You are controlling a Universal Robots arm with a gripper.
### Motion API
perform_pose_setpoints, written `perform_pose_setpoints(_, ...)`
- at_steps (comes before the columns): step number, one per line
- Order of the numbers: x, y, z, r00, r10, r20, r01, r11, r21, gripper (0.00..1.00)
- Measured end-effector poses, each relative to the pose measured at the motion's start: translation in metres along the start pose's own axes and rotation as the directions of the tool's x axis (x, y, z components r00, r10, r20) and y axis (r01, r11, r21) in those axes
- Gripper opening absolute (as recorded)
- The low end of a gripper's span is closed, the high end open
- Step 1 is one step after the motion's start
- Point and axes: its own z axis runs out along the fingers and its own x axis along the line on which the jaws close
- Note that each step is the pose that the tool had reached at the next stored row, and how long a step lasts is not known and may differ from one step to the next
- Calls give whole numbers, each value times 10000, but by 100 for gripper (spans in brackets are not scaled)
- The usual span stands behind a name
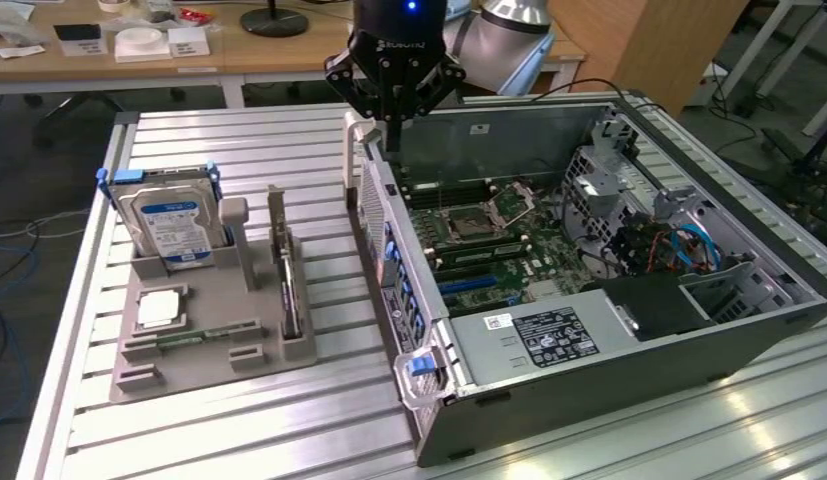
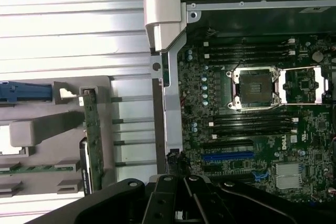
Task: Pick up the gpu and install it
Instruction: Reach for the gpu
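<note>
Fingers closed on nothing, the claw [image 1: 390, 132] hangs over the open computer case [image 1: 613, 350] while the gpu [image 1: 289, 285] stands on edge in a gray rack [image 1: 200, 365] below and well apart from it; the card is likely light, stiff and fragile, best pinched along its top edge.

gpu [image 1: 290, 287] on edge in gray holder [image 1: 210, 300]

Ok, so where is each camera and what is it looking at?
Exterior view: off the arm, high up, looking down on the open computer case and gray tray; the gripper hangs over the case.
Wrist view: on the wrist, looking straight down; the gripper's dark links show.
Both see the motherboard, tray and gpu.
</note>
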Motion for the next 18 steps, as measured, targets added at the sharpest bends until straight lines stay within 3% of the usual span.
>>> perform_pose_setpoints(18, 151, -16, -2, 10000, 0, 0, 0, 10000, 0, 11)
